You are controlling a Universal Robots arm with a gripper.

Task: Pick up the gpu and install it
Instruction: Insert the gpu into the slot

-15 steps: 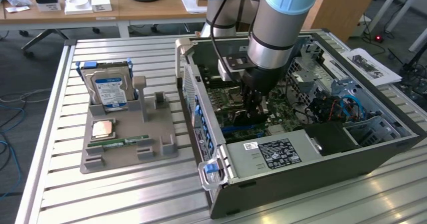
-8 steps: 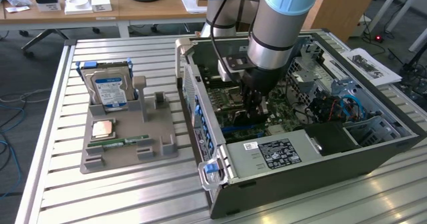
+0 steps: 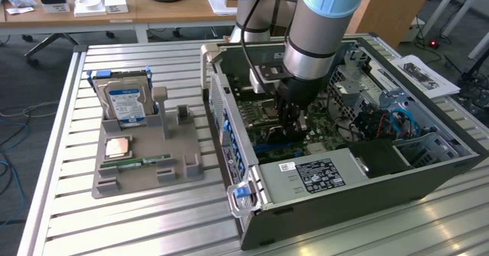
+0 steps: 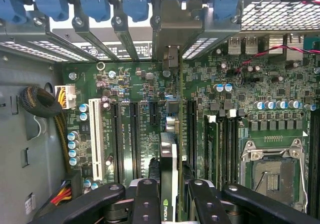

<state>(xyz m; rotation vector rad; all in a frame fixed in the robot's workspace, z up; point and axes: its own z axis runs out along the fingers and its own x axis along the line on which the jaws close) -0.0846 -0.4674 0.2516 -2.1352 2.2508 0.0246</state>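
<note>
My gripper (image 3: 294, 127) reaches down inside the open computer case (image 3: 252, 221), over the motherboard (image 3: 264, 110). In the wrist view the gripper (image 4: 172, 204) is opening to let go of the gpu (image 4: 169, 159), a thin card seen edge-on between the two black fingers (image 4: 145, 199). The card stands upright over the motherboard's expansion slots (image 4: 134, 134), in line with one of them. Its silver end bracket (image 4: 175, 24) sits at the case's rear slot openings, among the blue latches (image 4: 135, 2). I cannot tell whether the card's edge is seated in the slot.
A grey holder tray (image 3: 145, 173) on the slatted table (image 3: 114, 227) carries a hard drive (image 3: 126, 98), a memory stick (image 3: 141, 161) and a small chip (image 3: 117, 147). Inside the case are the processor socket (image 4: 272, 171), a power supply (image 3: 317, 176) and cable bundles (image 4: 42, 102).
</note>
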